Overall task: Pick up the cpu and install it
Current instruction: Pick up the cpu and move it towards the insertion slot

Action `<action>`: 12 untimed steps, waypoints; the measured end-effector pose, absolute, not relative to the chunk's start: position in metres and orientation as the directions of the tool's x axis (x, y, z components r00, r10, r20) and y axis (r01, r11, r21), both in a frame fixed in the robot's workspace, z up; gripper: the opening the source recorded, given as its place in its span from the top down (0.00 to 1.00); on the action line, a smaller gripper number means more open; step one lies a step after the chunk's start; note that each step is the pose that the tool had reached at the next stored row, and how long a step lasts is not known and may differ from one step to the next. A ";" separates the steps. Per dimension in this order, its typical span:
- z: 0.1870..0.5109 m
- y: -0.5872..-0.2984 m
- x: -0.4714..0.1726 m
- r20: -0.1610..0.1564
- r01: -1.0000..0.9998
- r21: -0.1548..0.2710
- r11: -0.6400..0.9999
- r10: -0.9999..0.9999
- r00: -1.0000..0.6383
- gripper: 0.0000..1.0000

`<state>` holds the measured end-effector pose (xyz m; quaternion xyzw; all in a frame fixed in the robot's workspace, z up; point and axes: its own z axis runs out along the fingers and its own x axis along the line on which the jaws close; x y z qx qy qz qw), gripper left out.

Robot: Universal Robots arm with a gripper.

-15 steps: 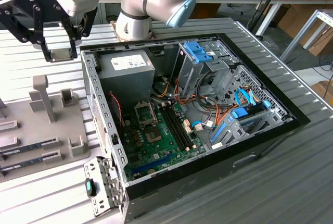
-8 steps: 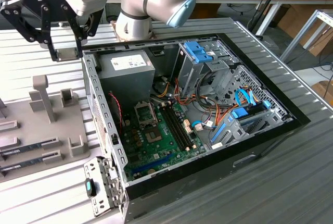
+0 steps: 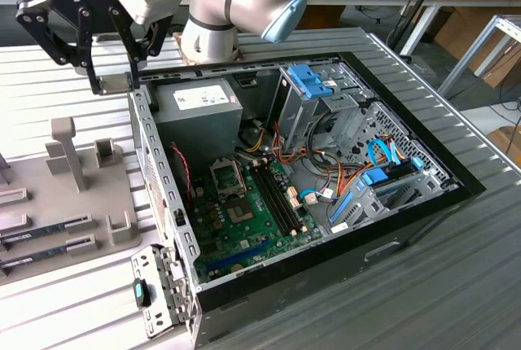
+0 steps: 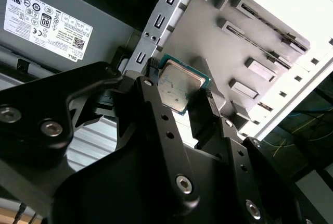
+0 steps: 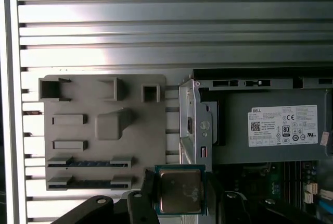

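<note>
Silver-topped, green-rimmed square cpu (image 5: 180, 188) is sitting flat inside your black claw (image 5: 181, 199), which is clamping its opposite edges, likely sparing the contacts, just above the open grey computer case (image 5: 190, 122) rim.

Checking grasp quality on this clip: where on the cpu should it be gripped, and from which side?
Probably by two opposite thin edges of the cpu, coming from the metal-top side. It is flat and square, so only the green rim offers parallel faces; the jaws stand shut on those edges here, top left uncovered.
</note>
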<state>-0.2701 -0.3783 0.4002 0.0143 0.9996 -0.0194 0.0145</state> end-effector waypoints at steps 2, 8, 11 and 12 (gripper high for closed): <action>0.400 -0.378 -0.267 -0.030 0.029 -0.038 0.999 0.028 -0.999 0.53; 0.400 -0.378 -0.258 -0.030 0.029 -0.038 0.999 0.028 -0.999 0.53; 0.400 -0.378 -0.254 -0.030 0.029 -0.038 0.999 0.028 -0.999 0.53; 0.400 -0.378 -0.252 -0.030 0.029 -0.038 0.999 0.028 -0.999 0.53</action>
